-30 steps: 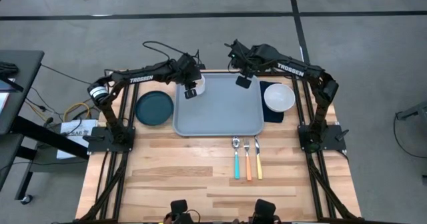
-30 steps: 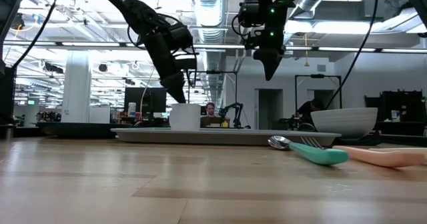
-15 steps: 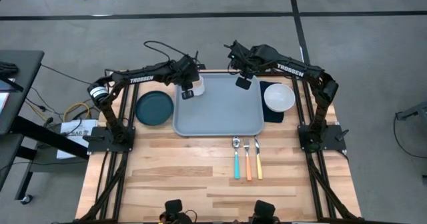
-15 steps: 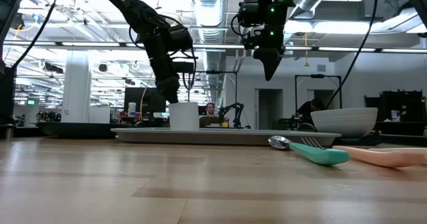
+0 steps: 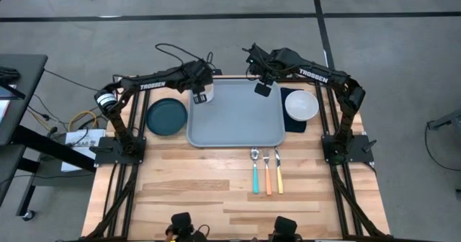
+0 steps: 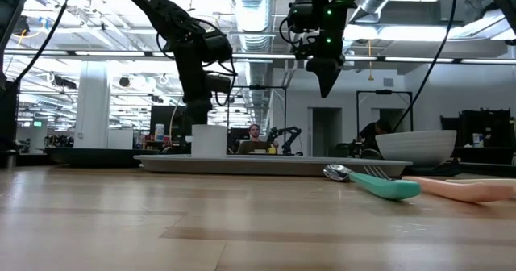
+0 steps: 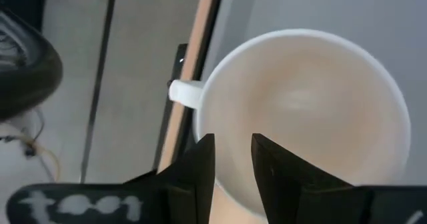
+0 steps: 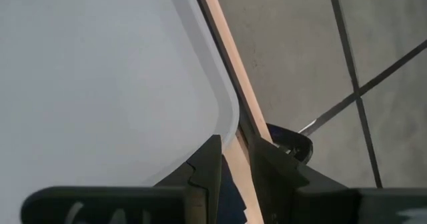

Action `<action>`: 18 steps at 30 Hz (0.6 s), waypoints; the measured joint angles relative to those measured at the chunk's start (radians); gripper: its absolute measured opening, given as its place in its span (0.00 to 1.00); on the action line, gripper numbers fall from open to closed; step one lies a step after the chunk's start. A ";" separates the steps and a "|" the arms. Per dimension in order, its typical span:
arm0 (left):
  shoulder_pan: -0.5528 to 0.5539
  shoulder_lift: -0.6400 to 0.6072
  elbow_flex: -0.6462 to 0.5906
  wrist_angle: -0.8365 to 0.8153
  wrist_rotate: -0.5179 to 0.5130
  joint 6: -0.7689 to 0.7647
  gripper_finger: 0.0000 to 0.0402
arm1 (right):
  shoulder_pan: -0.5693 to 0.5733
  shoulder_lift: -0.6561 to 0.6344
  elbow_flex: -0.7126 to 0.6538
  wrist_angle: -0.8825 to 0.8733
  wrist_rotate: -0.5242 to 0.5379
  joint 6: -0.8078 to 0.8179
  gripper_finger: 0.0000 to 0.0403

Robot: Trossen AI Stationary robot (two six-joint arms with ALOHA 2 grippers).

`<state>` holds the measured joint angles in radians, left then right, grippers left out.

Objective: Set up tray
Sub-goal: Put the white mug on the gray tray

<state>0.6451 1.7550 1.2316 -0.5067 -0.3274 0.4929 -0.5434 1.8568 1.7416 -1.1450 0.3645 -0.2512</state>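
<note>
white mug (image 5: 201, 96) on the tray (image 5: 241, 123), left claw (image 5: 199, 92) pinching its rim; right claw (image 5: 263, 88) nearly together, empty; plate (image 5: 166, 117), bowl (image 5: 301, 105), cutlery (image 5: 266, 172) yet to go.

This is a robotics lab in an open industrial hall. Bare ducts (image 6: 250, 5) and strip lights run overhead, the grey floor (image 5: 389, 62) carries taped lines, other robot rigs stand farther back, and a person (image 6: 255, 134) sits at a bench behind the wooden table (image 5: 216, 191).
</note>
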 joint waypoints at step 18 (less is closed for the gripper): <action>-0.009 -0.003 0.000 -0.027 -0.053 -0.017 0.23 | 0.000 0.000 0.000 0.000 0.000 -0.002 0.18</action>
<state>0.6360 1.7515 1.2316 -0.5339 -0.3805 0.4754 -0.5434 1.8568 1.7416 -1.1446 0.3641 -0.2535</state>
